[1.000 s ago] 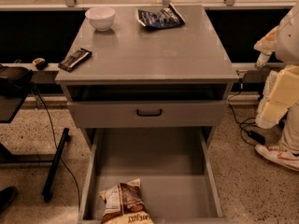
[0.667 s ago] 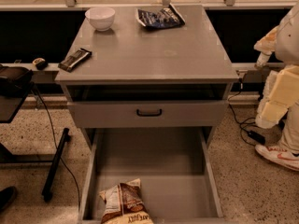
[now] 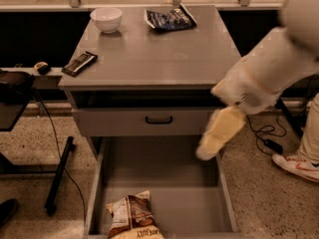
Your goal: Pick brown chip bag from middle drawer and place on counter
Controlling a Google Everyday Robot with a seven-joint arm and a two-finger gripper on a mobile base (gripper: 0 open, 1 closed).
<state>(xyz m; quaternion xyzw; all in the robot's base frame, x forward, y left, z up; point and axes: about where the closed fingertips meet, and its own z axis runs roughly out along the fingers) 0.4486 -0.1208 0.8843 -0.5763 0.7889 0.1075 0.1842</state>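
The brown chip bag (image 3: 132, 217) lies in the front left part of the open middle drawer (image 3: 179, 183), partly cut off by the bottom edge of the view. The counter (image 3: 159, 54) is the grey top of the cabinet. My arm reaches in from the upper right, and my gripper (image 3: 205, 152) hangs over the drawer's right rear part, above and to the right of the bag and apart from it.
On the counter stand a white bowl (image 3: 106, 19), a dark blue bag (image 3: 169, 18) and a slim black bar wrapper (image 3: 79, 62). A shut drawer front with a black handle (image 3: 158, 119) sits above the open drawer. A person's shoe (image 3: 299, 166) and cables lie at the right, and a black stand (image 3: 57, 176) is at the left.
My arm has swung in from the right edge of the view to over the open drawer. The bag and the things on the counter have not moved.
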